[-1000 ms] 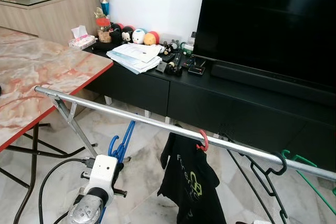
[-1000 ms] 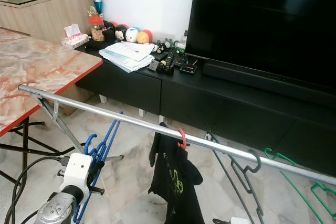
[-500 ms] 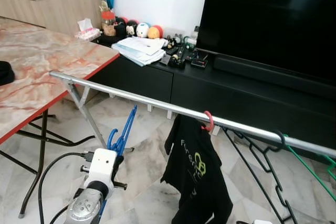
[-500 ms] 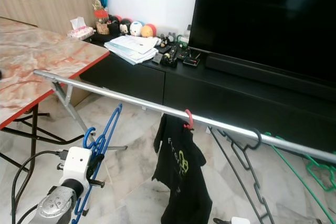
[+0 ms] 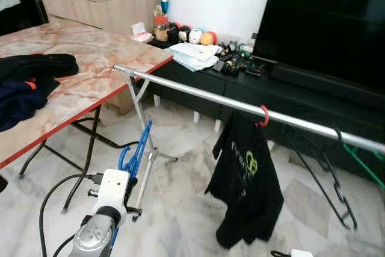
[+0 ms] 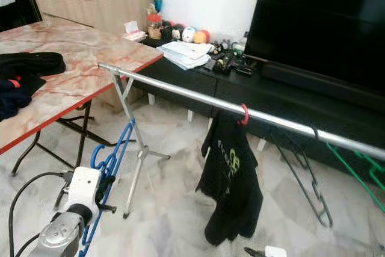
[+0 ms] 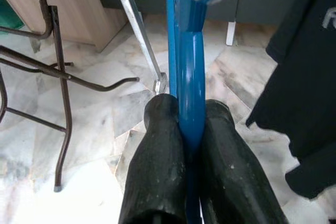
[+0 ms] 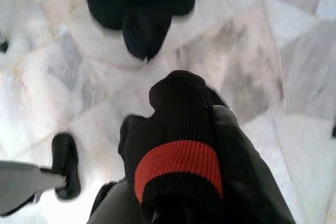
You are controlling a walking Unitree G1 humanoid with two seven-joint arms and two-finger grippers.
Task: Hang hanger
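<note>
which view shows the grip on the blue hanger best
The left wrist view: the blue hanger runs straight between the left gripper, whose jaws are shut on its bar. The eye views show the hanger's hook and frame rising above the left arm, short of the silver rail, with the contact itself hidden.

The one piece of lettering in sight stands on the front of the black T-shirt (image 5: 245, 194) that hangs from the silver rail (image 5: 198, 93): a line of pale letters running at a slant, with a yellow-green emblem to the right of it. The letters are too small and too blurred to be read in either eye view. In the left wrist view a pale letter, perhaps an "R", shows at the picture's edge on that cloth. Nothing else bears readable writing.
</note>
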